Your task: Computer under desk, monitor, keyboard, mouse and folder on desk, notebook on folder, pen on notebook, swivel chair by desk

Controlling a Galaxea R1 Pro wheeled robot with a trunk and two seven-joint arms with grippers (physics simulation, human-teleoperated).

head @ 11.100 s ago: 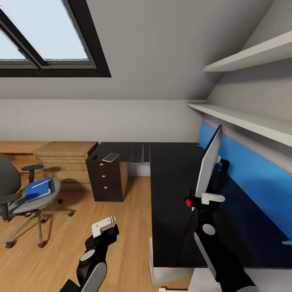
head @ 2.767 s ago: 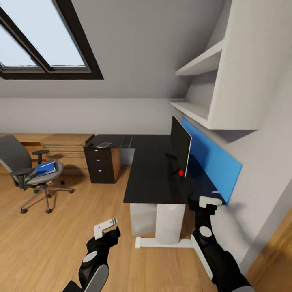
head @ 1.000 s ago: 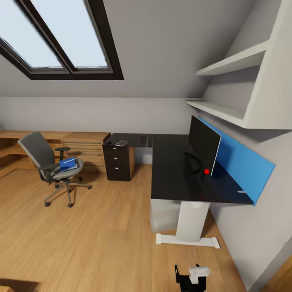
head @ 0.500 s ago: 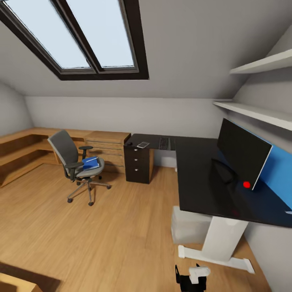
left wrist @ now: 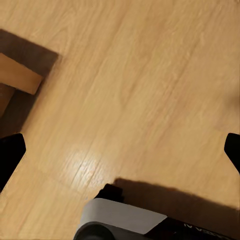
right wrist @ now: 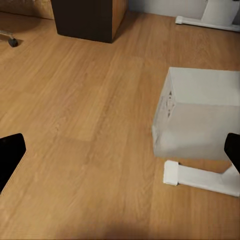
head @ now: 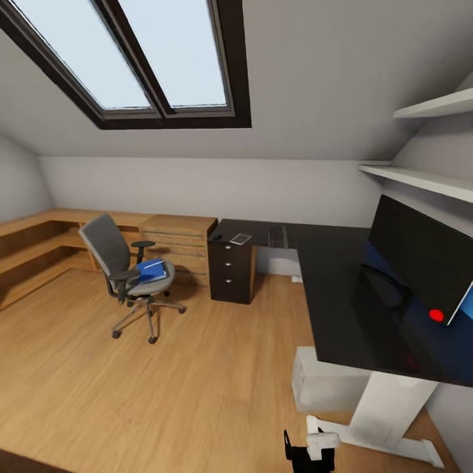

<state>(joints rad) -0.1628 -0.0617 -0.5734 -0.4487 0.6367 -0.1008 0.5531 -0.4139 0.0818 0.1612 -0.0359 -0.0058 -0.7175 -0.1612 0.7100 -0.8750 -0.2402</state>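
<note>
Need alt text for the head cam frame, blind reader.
An attic bedroom: a grey swivel chair with a flat blue folder on its seat stands on the wood floor, apart from an L-shaped glossy black desk. A wide black monitor stands on the desk and a white computer tower sits beneath.

The right pincer (head: pixel 309 447) has two black fingers and a white block on a black body. In both wrist views the fingertips (right wrist: pixel 10 152) look matte black. Behind the left pincer (left wrist: pixel 120 150) sits a rounded pale grey shell (left wrist: pixel 122 217) on black housing.
</note>
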